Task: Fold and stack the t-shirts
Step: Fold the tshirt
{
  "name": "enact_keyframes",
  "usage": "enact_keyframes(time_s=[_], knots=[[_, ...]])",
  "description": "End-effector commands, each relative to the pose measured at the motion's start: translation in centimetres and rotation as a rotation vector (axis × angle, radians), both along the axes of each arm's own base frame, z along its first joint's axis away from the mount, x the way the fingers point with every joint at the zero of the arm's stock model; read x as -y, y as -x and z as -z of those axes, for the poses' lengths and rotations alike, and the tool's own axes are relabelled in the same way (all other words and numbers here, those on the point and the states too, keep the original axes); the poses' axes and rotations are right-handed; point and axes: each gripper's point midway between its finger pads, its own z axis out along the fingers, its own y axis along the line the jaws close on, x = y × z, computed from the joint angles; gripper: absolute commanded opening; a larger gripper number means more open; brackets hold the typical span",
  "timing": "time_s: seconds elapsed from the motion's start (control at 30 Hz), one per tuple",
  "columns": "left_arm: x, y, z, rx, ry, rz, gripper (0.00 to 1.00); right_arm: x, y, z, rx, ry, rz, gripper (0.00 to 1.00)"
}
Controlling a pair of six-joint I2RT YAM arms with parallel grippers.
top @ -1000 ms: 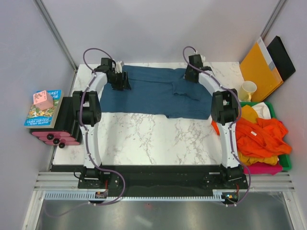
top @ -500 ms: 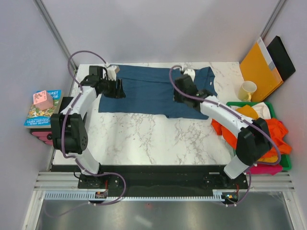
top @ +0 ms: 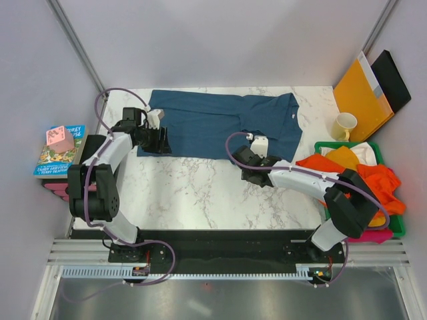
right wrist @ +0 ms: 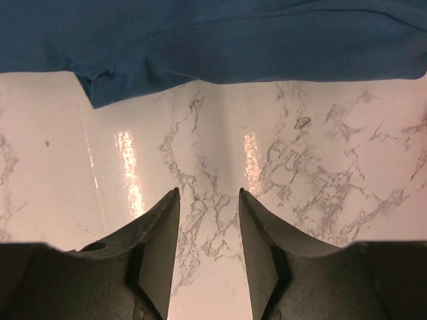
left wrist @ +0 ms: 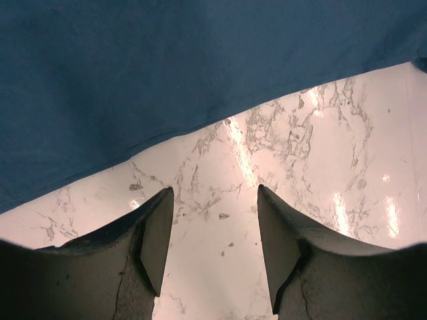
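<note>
Left tool (left wrist: 213,223): parted, empty, beside near edge of blue t-shirt (top: 213,123).
Right tool (right wrist: 209,223): I see it parted, empty, over surface (top: 187,197).

Pale grey walls (top: 220,40) enclose a glossy white marble table (top: 200,193) — glare-streaked.

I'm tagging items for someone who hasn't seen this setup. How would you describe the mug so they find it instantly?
Follow the marble table to its far right corner. There, between the green bin and the leaning orange envelope, stands the mug: small, pale cream, the only cup in view.
</note>
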Motion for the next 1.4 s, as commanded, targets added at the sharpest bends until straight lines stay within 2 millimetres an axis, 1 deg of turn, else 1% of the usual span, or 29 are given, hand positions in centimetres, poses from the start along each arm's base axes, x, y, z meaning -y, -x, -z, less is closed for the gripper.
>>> enact_keyframes(time_s=[0.0,0.03,0.07,0.1,0.13,0.2,0.23,0.27,0.3,0.33,0.37,0.4,0.53,0.6,0.73,0.8,0.83,0.9,0.97,1.0,1.03,1.07,1.1,1.13,1.17,1.2,1.23,1.27,1.37], knots=[[0.2,-0.9,-0.4,0.040,0.010,0.020,0.61,0.5,-0.9,1.4,0.025,0.041,0.066,0.49],[0.1,-1.1,-0.1,0.032,0.011,0.014,0.60,0.3,-1.1,1.7,0.020,0.049,0.063,0.50],[0.1,-1.1,0.5,0.014,0.013,0.013,0.60,0.4,-1.2,2.7,0.001,0.072,0.065,0.50],[0.2,-1.4,0.6,0.008,0.014,0.006,0.60,-0.1,-1.7,2.7,0.007,0.071,0.064,0.50],[0.2,-1.5,0.7,0.002,0.018,0.004,0.60,-0.2,-1.8,3.5,-0.006,0.085,0.065,0.50],[0.2,-1.8,1.4,-0.019,0.019,-0.007,0.60,-0.7,-2.6,3.5,0.002,0.083,0.065,0.50],[0.3,-1.9,1.6,-0.023,0.023,-0.008,0.60,-0.8,-2.8,4.1,-0.004,0.089,0.068,0.50],[0.3,-2.2,1.5,-0.021,0.027,-0.012,0.60,-0.9,-3.3,4.0,0.005,0.094,0.074,0.50],[0.3,-2.3,2.0,-0.036,0.027,-0.015,0.60,-1.0,-3.6,4.2,0.005,0.100,0.078,0.50],[0.3,-2.5,2.1,-0.040,0.030,-0.020,0.60,-0.7,-3.8,4.8,-0.004,0.109,0.089,0.50],[0.3,-2.8,2.0,-0.038,0.031,-0.025,0.60,-0.9,-4.3,4.8,0.001,0.105,0.096,0.50],[0.3,-2.8,2.7,-0.057,0.033,-0.029,0.59,-0.8,-4.6,5.0,0.001,0.106,0.108,0.50],[0.2,-3.3,3.5,-0.081,0.030,-0.044,0.59,-0.1,-5.6,6.1,-0.018,0.084,0.158,0.50],[0.2,-3.3,3.9,-0.094,0.031,-0.049,0.59,0.0,-5.6,6.5,-0.031,0.074,0.164,0.50],[0.1,-3.2,4.9,-0.116,0.027,-0.052,0.57,0.8,-5.9,7.5,-0.040,0.041,0.202,0.50],[0.1,-3.1,5.1,-0.123,0.025,-0.054,0.57,1.4,-5.5,8.0,-0.040,0.037,0.226,0.50],[0.1,-3.1,5.2,-0.126,0.028,-0.053,0.57,1.2,-5.8,8.1,-0.036,0.010,0.228,0.50],[0.1,-3.1,5.2,-0.126,0.028,-0.053,0.57,1.4,-5.5,8.8,-0.048,-0.004,0.235,0.50],[0.1,-3.0,5.5,-0.134,0.028,-0.053,0.55,1.2,-5.6,9.4,-0.062,-0.029,0.234,0.47],[0.2,-3.1,5.5,-0.135,0.031,-0.053,0.53,1.1,-5.7,9.6,-0.067,-0.038,0.234,0.41],[0.2,-3.0,5.6,-0.138,0.033,-0.051,0.47,1.1,-5.8,9.7,-0.064,-0.042,0.236,0.39],[0.3,-3.0,5.6,-0.140,0.035,-0.052,0.44,1.0,-5.9,9.7,-0.063,-0.045,0.234,0.36],[0.3,-2.8,5.7,-0.146,0.037,-0.049,0.41,1.0,-5.9,9.8,-0.062,-0.046,0.234,0.31],[0.4,-2.8,5.8,-0.147,0.039,-0.046,0.30,0.8,-6.0,9.6,-0.052,-0.055,0.233,0.27],[0.3,-2.8,5.8,-0.151,0.041,-0.045,0.24,0.9,-6.0,9.5,-0.048,-0.059,0.233,0.21],[0.4,-2.7,5.8,-0.151,0.041,-0.041,0.18,0.8,-6.0,9.4,-0.043,-0.064,0.233,0.12],[0.4,-2.7,5.9,-0.153,0.040,-0.043,0.07,0.7,-6.1,9.0,-0.033,-0.071,0.227,0.05],[0.4,-2.7,5.9,-0.153,0.043,-0.040,0.03,0.8,-6.1,8.8,-0.027,-0.069,0.230,0.00],[0.4,-2.8,5.8,-0.154,0.049,-0.039,0.02,0.6,-6.3,7.4,0.003,-0.073,0.213,0.00]])
